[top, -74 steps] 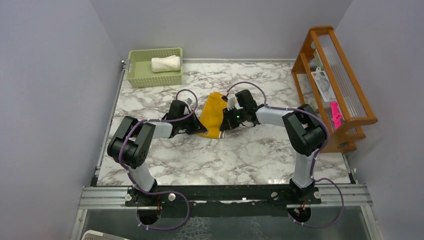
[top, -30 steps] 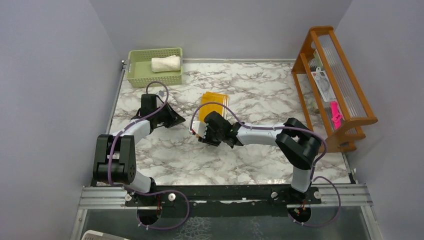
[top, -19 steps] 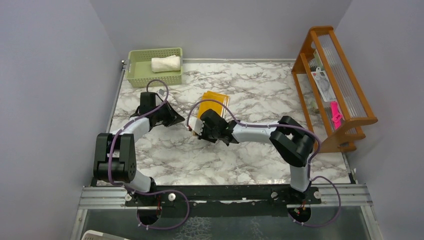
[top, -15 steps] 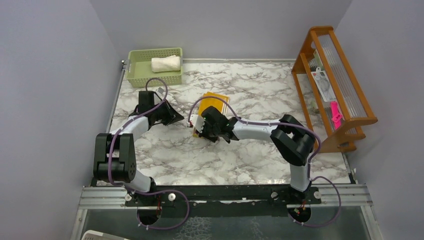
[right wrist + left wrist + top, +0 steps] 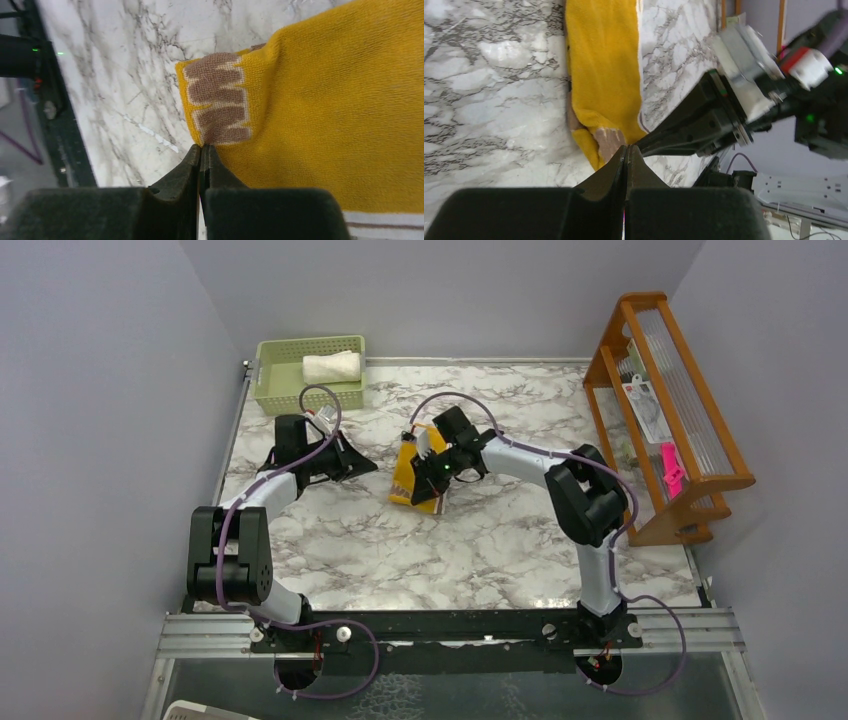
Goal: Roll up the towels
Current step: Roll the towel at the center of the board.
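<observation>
The mustard-yellow towel (image 5: 412, 468) lies lengthwise mid-table, its near end curled up and showing the brown patch (image 5: 217, 102). My right gripper (image 5: 437, 490) reaches down from the far side. Its jaws (image 5: 202, 146) are shut, pinching the towel's edge right at that patch. Just left of the towel's near end, my left gripper (image 5: 372, 468) is shut and holds nothing. In the left wrist view its tips (image 5: 626, 146) sit beside the right fingers (image 5: 684, 132) and the yellow towel (image 5: 601, 75). The cream-white towel (image 5: 331, 367) lies rolled in the basket.
A pale green basket (image 5: 290, 390) stands at the far left corner of the marble table (image 5: 480, 550). A wooden rack (image 5: 665, 410) with small items fills the right side. Grey walls close in on three sides.
The right gripper closed at the towel's near end and its wrist swung toward the far side, curling that end up. The left arm rose and shifted left, away from the towel.
</observation>
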`<state>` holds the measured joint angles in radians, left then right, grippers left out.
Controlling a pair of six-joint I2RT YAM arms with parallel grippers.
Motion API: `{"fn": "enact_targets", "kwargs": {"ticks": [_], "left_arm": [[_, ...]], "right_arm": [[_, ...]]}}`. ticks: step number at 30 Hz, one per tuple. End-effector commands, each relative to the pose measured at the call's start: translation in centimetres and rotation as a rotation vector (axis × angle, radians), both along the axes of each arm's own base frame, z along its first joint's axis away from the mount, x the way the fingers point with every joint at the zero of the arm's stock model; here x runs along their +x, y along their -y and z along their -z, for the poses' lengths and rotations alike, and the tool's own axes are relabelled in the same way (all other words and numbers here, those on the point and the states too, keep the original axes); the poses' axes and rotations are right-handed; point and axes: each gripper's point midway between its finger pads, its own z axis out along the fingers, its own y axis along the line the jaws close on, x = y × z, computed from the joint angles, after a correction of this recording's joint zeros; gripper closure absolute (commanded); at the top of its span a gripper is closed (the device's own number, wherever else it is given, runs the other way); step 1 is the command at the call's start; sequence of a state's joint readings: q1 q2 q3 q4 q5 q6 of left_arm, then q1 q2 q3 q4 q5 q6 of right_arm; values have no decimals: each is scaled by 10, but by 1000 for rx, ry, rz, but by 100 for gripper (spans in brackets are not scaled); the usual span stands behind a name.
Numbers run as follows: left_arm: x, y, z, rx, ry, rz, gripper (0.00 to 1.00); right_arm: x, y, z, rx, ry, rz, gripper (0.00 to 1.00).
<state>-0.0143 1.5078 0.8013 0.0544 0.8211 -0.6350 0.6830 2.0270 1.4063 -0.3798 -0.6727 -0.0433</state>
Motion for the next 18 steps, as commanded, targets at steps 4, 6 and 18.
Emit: {"fn": "enact_targets", "kwargs": {"ticks": [4,6,18], "left_arm": [[-16,19,-16,-74,104,152,100],[-19,26,-18,-88,111,182,100],[-9,69,1,-114,54,285,100]], "right_arm": [[-12,2,6,83,-434,6,99],[-8,1,6,111,-495,18,99],[4,-3,-8,169,-596,30,99]]}}
